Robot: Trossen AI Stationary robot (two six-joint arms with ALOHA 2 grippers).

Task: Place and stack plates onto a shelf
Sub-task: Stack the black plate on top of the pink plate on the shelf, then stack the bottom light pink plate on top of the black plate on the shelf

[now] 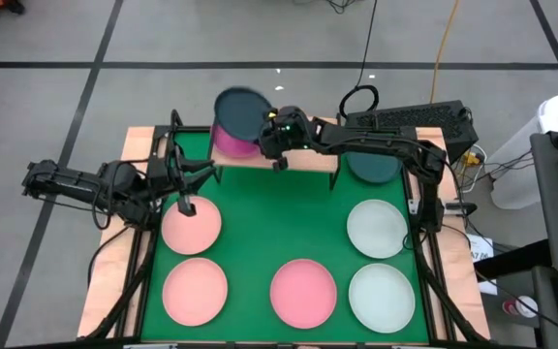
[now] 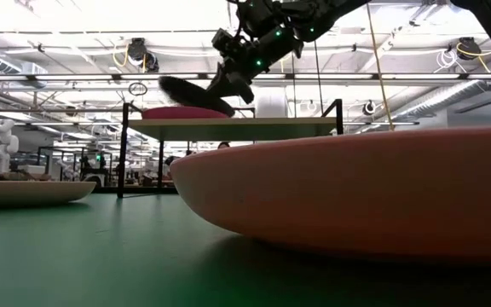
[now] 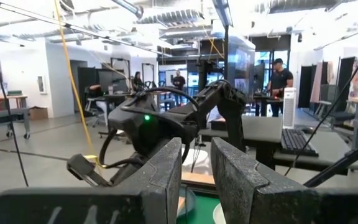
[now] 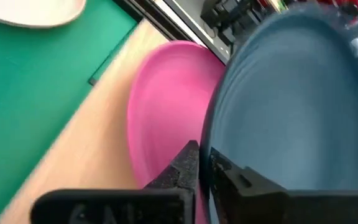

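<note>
My right gripper is above the light-wood shelf at the table's far edge, shut on a dark teal plate. That plate hangs tilted over a hot pink plate lying on the shelf's left half. On the green table rest a pale salmon plate, a pink plate, a hot pink plate and two mint-white plates. A second dark teal plate lies beside the shelf's right end, partly under the right arm. My left gripper hovers narrowly open high above the table. My right gripper pinches the dark teal plate by its rim, one finger on the underside, the other on the upper face. The fingers come from the table's right, slanting down. The plate is tilted above the hot pink plate; whether the two touch, I cannot tell.
The shelf's right half is bare wood. Black frame rails run along the table's left and right sides. A keyboard and cables lie beyond the far right corner. People stand in the room behind the table.
</note>
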